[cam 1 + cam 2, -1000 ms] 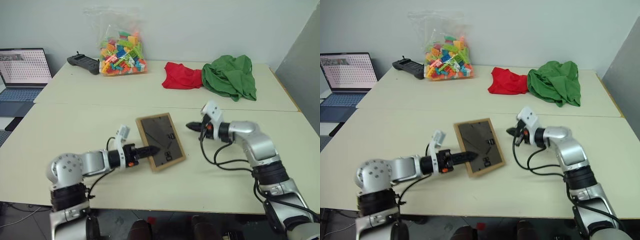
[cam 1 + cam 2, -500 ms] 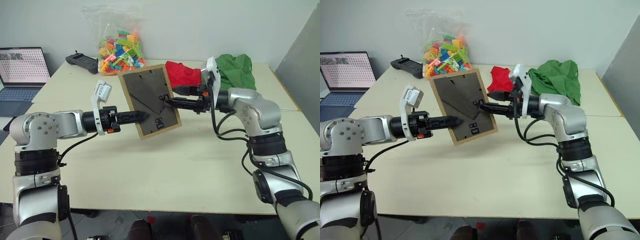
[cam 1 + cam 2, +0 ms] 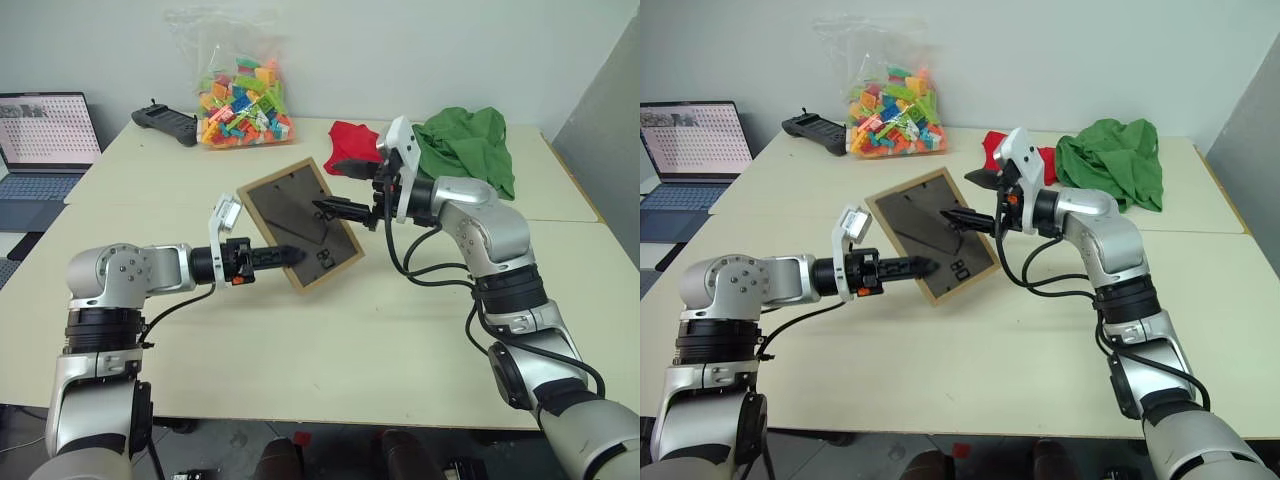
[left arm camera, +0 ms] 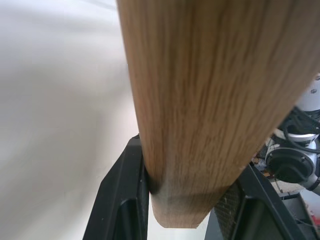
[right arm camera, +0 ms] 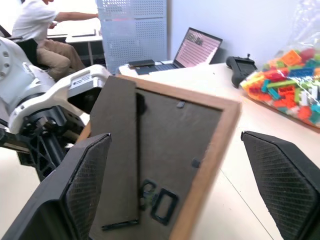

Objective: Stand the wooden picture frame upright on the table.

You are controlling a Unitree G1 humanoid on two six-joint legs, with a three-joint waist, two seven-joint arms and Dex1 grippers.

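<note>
So the small light-wood picture frame (image 3: 300, 222) sits mid-table (image 3: 400, 330), tilted, between the left pincer (image 3: 288, 256) and right pincer (image 3: 335, 188). Behind it: clear bag of plastic bricks (image 3: 240, 100), black controller (image 3: 167, 124) and open laptop (image 3: 45, 140) leftward, red cloth (image 3: 352, 142) and green cloth (image 3: 465, 145) rightward.

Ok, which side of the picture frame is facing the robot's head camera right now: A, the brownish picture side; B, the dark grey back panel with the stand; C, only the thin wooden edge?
B: in the left eye view the wooden picture frame shows its dark grey back panel, held tilted above the table by the left gripper, with the right gripper open next to it.
</note>
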